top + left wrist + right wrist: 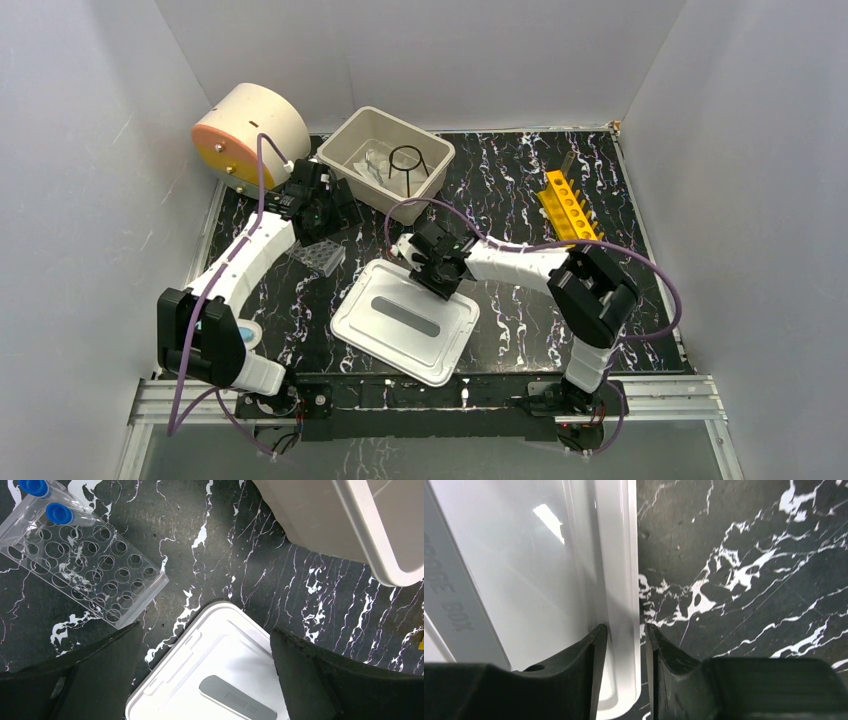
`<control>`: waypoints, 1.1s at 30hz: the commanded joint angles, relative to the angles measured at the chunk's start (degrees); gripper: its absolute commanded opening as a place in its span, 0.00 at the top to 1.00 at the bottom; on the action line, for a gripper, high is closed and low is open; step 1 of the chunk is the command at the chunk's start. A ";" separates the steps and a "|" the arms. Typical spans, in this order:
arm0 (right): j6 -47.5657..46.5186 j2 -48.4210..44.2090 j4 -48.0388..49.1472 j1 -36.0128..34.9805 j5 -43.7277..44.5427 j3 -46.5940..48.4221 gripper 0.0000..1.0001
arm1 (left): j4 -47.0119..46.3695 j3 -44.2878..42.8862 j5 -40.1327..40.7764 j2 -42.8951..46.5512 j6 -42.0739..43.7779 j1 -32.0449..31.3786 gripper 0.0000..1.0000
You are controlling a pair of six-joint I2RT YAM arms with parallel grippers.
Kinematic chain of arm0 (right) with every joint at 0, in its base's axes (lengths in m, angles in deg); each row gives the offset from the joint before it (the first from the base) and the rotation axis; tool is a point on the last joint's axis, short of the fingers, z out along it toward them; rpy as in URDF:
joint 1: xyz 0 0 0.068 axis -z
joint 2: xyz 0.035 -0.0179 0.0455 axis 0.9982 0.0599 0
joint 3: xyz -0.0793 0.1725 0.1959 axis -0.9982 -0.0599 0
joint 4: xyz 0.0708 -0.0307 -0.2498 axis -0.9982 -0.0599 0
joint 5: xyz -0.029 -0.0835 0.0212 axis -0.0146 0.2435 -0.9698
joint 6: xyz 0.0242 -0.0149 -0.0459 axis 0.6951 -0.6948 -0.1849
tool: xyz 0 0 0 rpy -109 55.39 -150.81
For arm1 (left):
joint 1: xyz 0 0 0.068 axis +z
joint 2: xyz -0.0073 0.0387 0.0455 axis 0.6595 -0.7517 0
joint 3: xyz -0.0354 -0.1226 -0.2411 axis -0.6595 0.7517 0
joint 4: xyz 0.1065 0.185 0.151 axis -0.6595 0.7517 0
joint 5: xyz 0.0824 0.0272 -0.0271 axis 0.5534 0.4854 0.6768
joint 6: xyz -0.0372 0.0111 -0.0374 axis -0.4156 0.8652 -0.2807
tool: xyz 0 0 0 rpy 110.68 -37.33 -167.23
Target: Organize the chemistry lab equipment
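Table [520, 200]: black, marbled stone-look top. Both my arms reach over it from the near edge.
Lid [370, 325]: white, lying flat at the near middle, its grey handle [405, 317] facing up.
Bin [436, 168]: a cream tub at the far middle with no lid on it, well apart from the white lid.
Cylinder [255, 125]: cream with an orange face, at the far left, just beside the bin.
Yellow rack [568, 208]: a row of holes, at the far right, standing alone.
Clear rack [85, 565]: many holes, on the table just left of the lid.
Left gripper [205, 626]: jaws spread wide and holding nothing. I have it hanging over bare table between the clear rack, the lid's corner and the bin.
Right gripper [626, 630]: jaws narrow, astride the lid's raised edge, one finger inside the rim and one outside. I cannot tell whether they pinch it.
Ring stand [408, 160]: black wire, upright inside the bin.
Glassware [375, 160]: clear pieces in the bin beside the ring stand, too faint for me to name.
Vials [59, 513]: two with blue caps at one end of the clear rack. I cannot tell whether they sit in its holes.
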 commanded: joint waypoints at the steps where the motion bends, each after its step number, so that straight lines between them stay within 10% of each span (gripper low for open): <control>1: 0.36 2.83 2.42 0.06 -1.32 3.39 0.57 | 0.09 -2.08 1.04 2.10 0.35 0.34 0.02; 8: -0.70 5.40 3.92 0.09 -0.33 4.18 0.62 | 0.65 -1.74 2.72 3.38 0.36 0.29 0.02; 17: 0.66 -0.73 1.90 0.08 1.15 1.48 0.92 | 0.73 -1.05 4.79 4.94 -0.71 0.31 0.02; 33: 3.90 -23.12 1.13 0.47 10.64 -3.51 0.97 | -7.92 -1.72 -2.99 9.22 -3.33 0.30 0.02</control>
